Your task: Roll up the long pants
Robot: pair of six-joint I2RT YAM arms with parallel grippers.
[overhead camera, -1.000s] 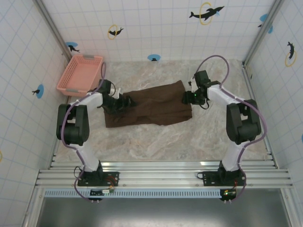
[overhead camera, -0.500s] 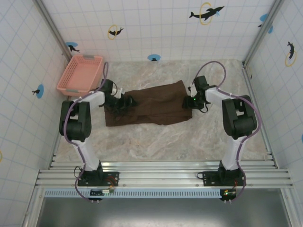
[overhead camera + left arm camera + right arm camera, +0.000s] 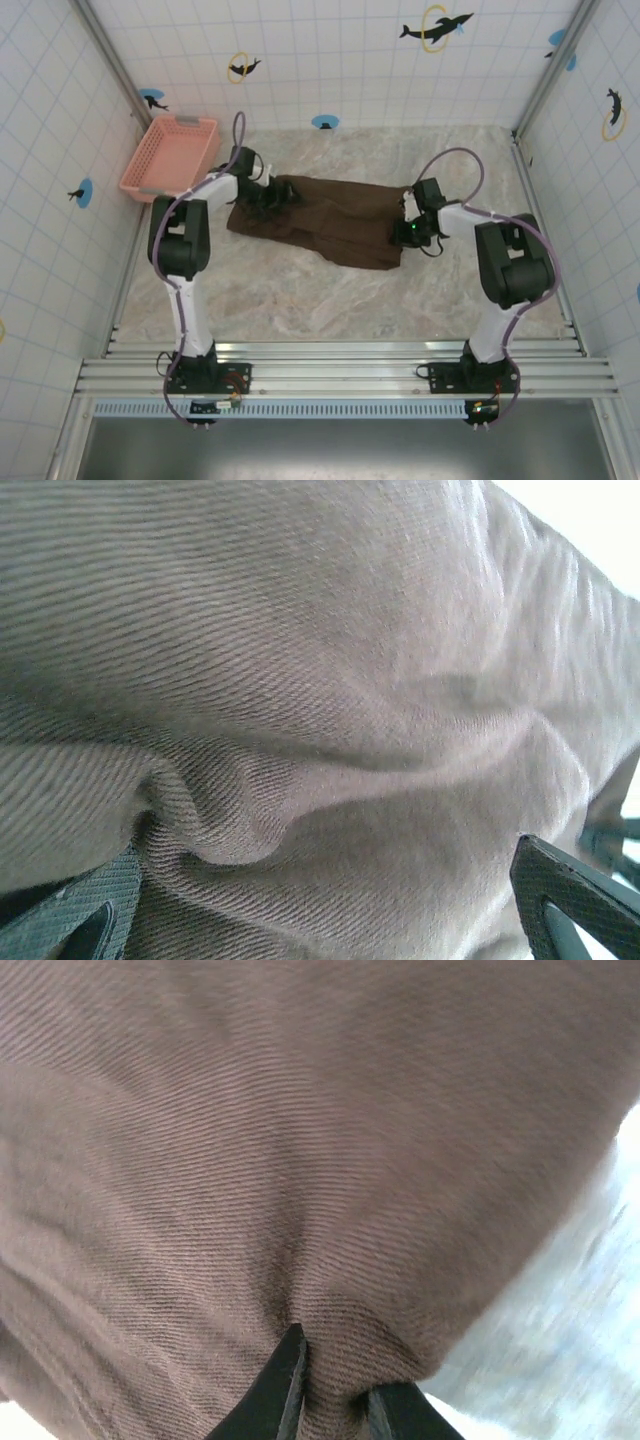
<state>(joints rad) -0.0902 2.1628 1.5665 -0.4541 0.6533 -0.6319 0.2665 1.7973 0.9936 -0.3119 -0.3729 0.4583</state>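
On the table, unlabelled long pants pinched by the right hand.

1. The left end effector reached far forward, its fingers spread around bunched fabric.
2. The right end effector was pinched tight on the long pants, forearm low.

- A marbled beige tabletop spans the enclosure.
- White tiled walls on three sides carry dolphin stickers with yellow rings and blue dots.
- A pink basket sits in the far-left corner.
- Metal rails line the near edge.
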